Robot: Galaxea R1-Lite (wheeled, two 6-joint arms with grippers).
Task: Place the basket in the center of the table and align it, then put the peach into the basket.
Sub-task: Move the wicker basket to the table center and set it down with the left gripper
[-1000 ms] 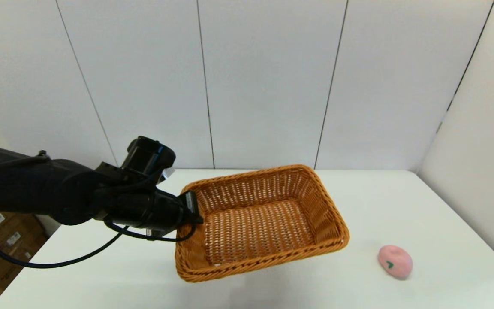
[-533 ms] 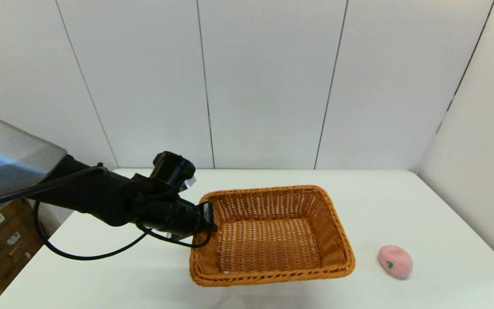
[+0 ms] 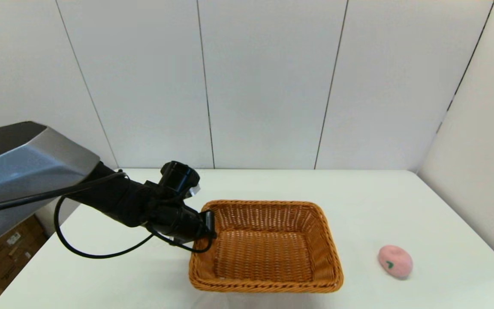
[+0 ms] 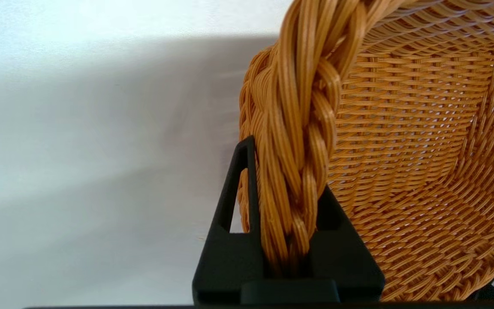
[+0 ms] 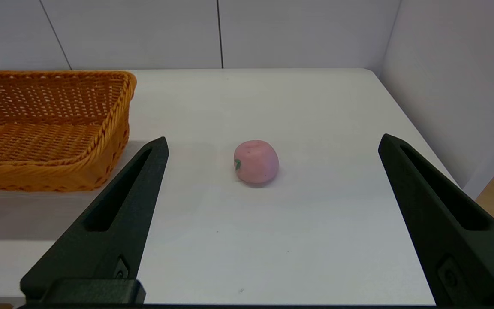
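The left pincer (image 3: 207, 223) is clamping the braided rim of the basket (image 3: 268, 246) at its left short end. In the left wrist view its two black fingers (image 4: 234, 206) are pressing on either side of the braid (image 4: 298, 141), closed down to the thickness of the rim, one inside the wall and one outside. Gripping the rim this way is giving the arm a firm handle on something that has none of its own, so it can slide and turn the whole basket by one edge.

The basket is sitting level on the white counter (image 3: 371, 201), roughly at its middle, with its long sides running about parallel to the counter's front edge. It is probably resting flat, though the near rim is hiding the base from the head view, so a slight lift on the gripped side cannot be ruled out. Judging by this, the centring and squaring step is looking close to done, and letting go of the rim would be the natural next thing.

The peach (image 3: 395, 261) is lying on the counter to the right of the basket, well apart from it and not yet inside, its green leaf mark facing the robot.

The right pincer (image 5: 268, 223) is waiting low at the counter's near right side, spread wide and holding nothing, with the peach (image 5: 256, 161) ahead between its fingers. That placement is suiting a straight reach once the basket is freed.
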